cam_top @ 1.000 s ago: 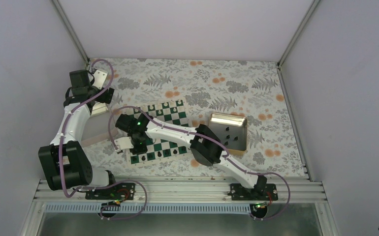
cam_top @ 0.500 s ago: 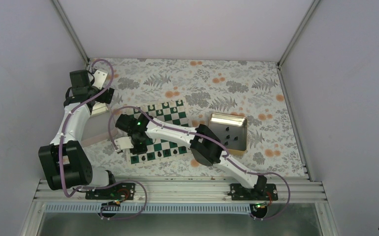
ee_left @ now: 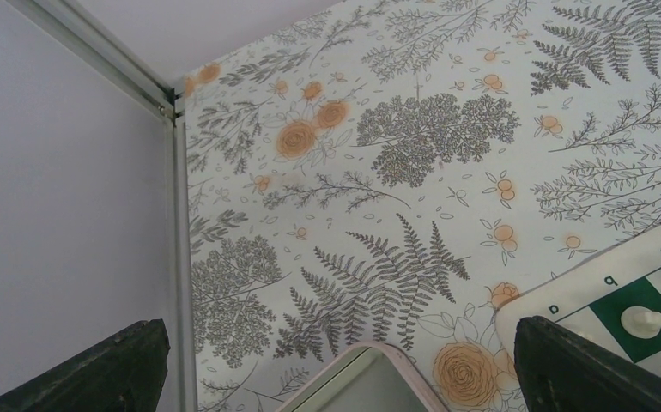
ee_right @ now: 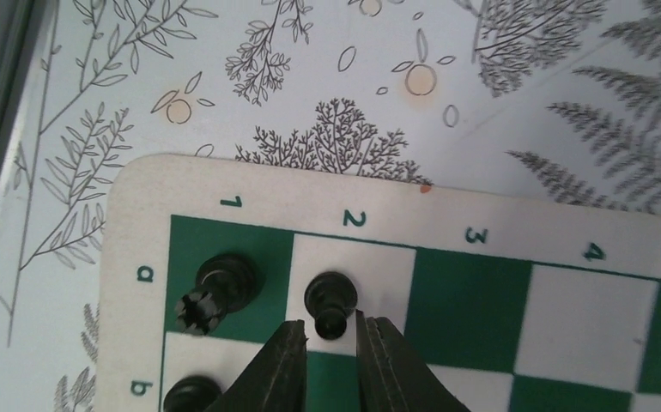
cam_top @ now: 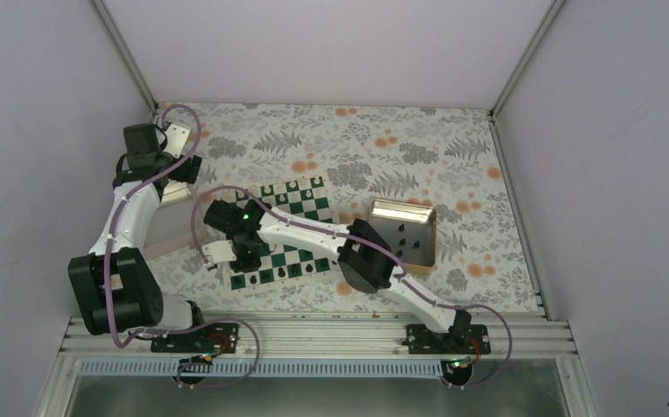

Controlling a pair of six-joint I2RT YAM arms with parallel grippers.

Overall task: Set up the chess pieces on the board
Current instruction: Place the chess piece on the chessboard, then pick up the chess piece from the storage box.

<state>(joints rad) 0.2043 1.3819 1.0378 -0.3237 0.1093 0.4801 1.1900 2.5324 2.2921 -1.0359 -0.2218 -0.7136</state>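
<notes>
One board point(cam_top: 305, 208) lies on the bench point(cam_top: 383, 139), with one gold tray point(cam_top: 403, 230) near its right edge. The two left fingers point(ee_left: 112, 369) gape with nothing between them. The two right fingers point(ee_right: 280, 369), released, narrowly flank one pawn point(ee_right: 331, 300) on a2, among three black chess pieces point(ee_right: 224, 279) at that corner.

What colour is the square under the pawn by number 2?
White. The right wrist view shows the square best, under the black pawn.
</notes>
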